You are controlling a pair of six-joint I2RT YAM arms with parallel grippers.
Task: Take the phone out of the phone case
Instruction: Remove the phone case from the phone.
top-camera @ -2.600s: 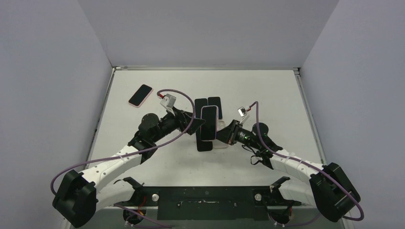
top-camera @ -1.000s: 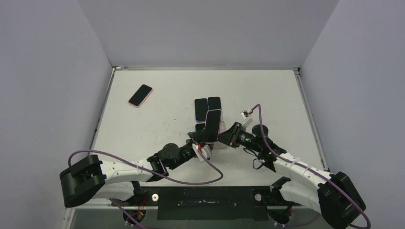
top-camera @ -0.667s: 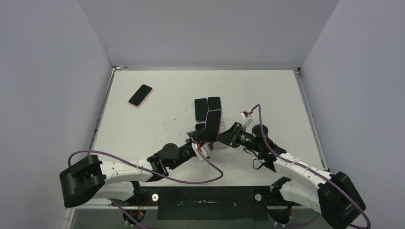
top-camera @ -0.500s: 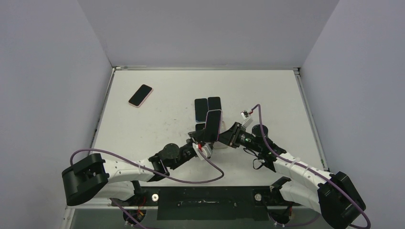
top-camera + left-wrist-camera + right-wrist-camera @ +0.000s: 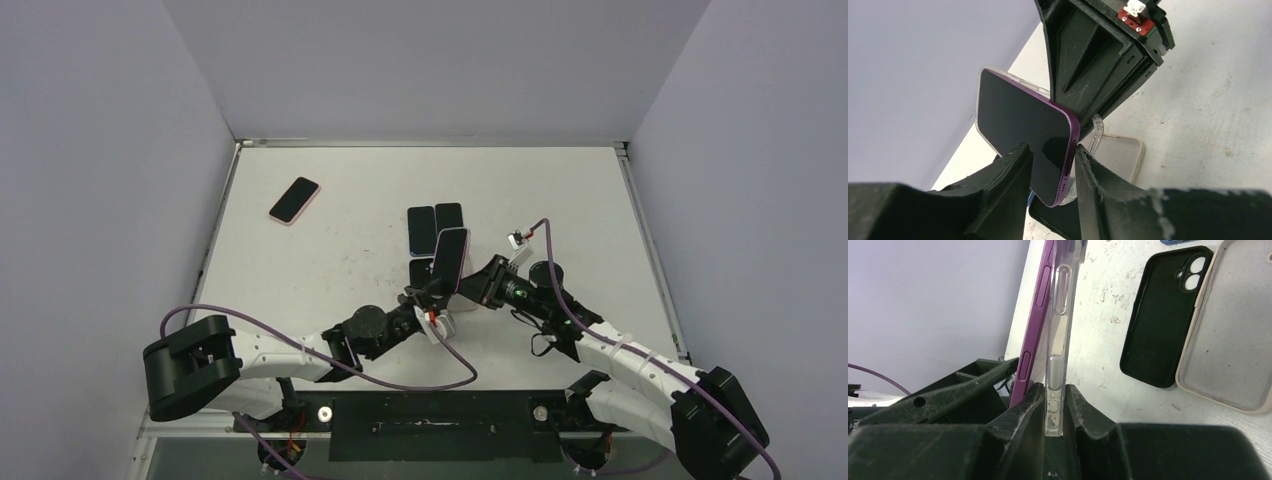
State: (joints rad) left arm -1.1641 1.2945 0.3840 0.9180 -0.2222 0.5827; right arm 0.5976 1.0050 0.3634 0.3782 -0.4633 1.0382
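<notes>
Seen from above, the phone (image 5: 450, 258) stands tilted over the middle of the tabletop (image 5: 600, 200). The left hand (image 5: 428, 300) is at its lower end and the right hand (image 5: 470, 288) is just beside it. A pink phone (image 5: 294, 200) lies well apart, far left.

The right wrist view shows the grip: the right hand is clamped on the edge of the clear phone case (image 5: 1060, 315), with the phone's purple side just beside the case wall. A black case (image 5: 1160, 315) and a beige case (image 5: 1228, 340) lie flat nearby.

The left wrist view shows the phone's bottom corner between the left hand's fingers (image 5: 1008, 170). Whether they press it, I cannot tell.
</notes>
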